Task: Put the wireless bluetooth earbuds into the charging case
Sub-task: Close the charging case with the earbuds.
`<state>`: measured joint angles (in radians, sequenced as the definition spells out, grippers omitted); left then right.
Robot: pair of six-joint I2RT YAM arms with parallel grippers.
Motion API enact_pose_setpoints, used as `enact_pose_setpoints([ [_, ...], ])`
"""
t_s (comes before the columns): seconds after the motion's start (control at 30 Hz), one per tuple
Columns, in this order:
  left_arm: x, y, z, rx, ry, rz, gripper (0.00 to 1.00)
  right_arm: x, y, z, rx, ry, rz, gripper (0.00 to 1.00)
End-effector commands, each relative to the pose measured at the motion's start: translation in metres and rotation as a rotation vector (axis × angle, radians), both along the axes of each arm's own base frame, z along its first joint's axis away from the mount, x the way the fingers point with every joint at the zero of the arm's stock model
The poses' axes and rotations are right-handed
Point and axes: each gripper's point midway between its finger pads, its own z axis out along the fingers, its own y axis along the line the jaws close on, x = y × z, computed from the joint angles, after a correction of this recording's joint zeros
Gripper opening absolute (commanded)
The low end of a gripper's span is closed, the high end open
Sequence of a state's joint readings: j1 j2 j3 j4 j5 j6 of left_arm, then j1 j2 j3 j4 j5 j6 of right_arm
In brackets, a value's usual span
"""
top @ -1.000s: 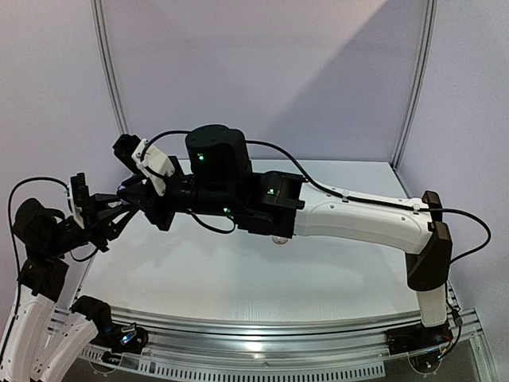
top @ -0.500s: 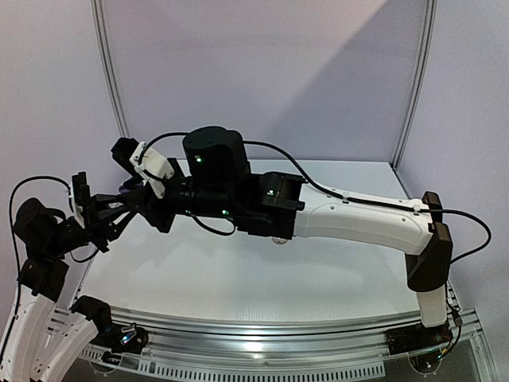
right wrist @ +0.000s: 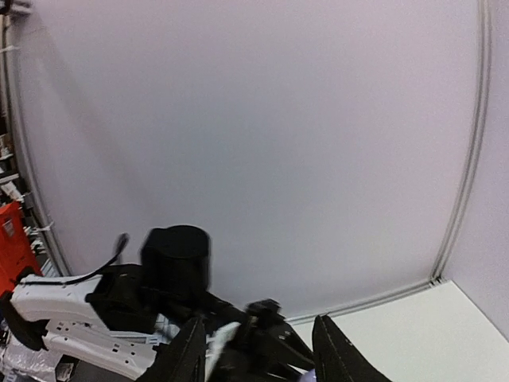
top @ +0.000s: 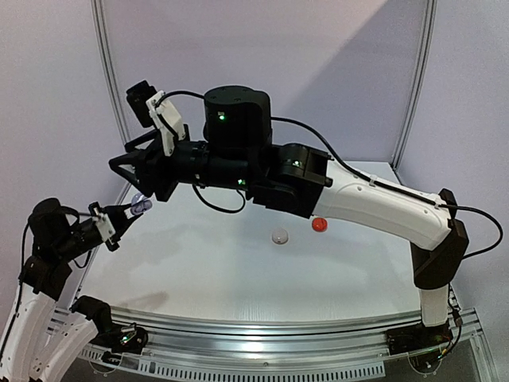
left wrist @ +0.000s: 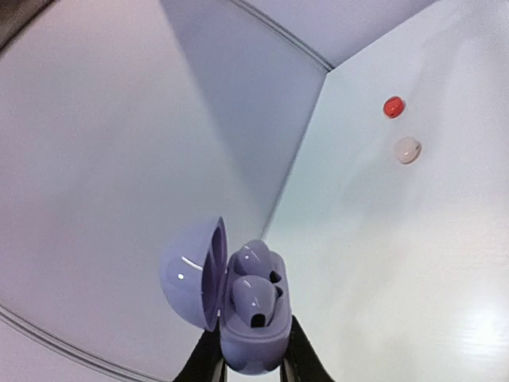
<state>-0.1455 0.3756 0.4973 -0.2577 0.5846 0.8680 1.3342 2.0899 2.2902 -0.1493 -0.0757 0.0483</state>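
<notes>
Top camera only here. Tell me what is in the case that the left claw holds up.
Observer: The left wrist view shows the lilac charging case open, with two lilac earbuds sitting inside it.
Operator: Now give me the grip on it.
Observer: The left claw pinches the case's base from both sides; the lid swings free to one side.
Operator: Report the right claw.
Observer: The right wrist view shows the right claw open, with nothing between its fingers.
</notes>
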Motion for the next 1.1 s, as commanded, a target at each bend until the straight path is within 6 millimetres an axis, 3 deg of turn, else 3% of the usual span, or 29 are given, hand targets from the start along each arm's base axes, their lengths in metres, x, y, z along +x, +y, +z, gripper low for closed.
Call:
enact_pose_setpoints([
  [0.0,-0.019,0.0,-0.011,0.442,-0.441,-0.087,0.0,0.063,-0.011,-0.048,-0.116,0.205,-0.252,0.46],
  [0.07,-0.027,-0.004,-0.013,0.515,-0.544,-0.127,0.0,0.069,-0.006,-0.062,-0.144,0.222,-0.274,0.45],
  [0.17,-0.04,-0.01,-0.017,0.536,-0.556,-0.194,0.0,0.069,0.012,-0.085,-0.163,0.273,-0.251,0.43],
  [0.23,-0.044,-0.012,-0.022,0.561,-0.553,-0.228,0.0,0.067,0.022,-0.092,-0.16,0.299,-0.225,0.36],
  [0.37,-0.04,-0.009,-0.025,0.609,-0.581,-0.216,0.0,0.06,0.037,-0.131,-0.223,0.337,-0.199,0.21],
  [0.47,-0.034,-0.006,-0.019,0.612,-0.576,-0.184,0.0,0.041,0.046,-0.163,-0.304,0.343,-0.144,0.1],
  [0.63,-0.02,0.002,-0.01,0.591,-0.535,-0.1,0.0,0.019,0.04,-0.195,-0.417,0.32,-0.127,0.02],
  [0.73,-0.015,0.005,-0.005,0.552,-0.484,-0.066,0.0,0.014,0.027,-0.199,-0.45,0.323,-0.152,0.0],
  [0.9,-0.014,0.005,0.012,0.426,-0.405,-0.039,0.0,0.009,0.011,-0.205,-0.509,0.357,-0.166,0.03],
  [0.97,-0.012,0.004,0.016,0.314,-0.284,-0.033,0.0,0.018,0.004,-0.191,-0.469,0.381,-0.189,0.09],
  [1.0,-0.007,0.004,0.008,0.256,-0.174,-0.031,0.0,0.028,-0.002,-0.188,-0.445,0.398,-0.209,0.13],
  [1.07,0.007,0.002,-0.016,0.172,0.08,-0.02,0.0,0.056,-0.023,-0.182,-0.381,0.479,-0.282,0.31],
])
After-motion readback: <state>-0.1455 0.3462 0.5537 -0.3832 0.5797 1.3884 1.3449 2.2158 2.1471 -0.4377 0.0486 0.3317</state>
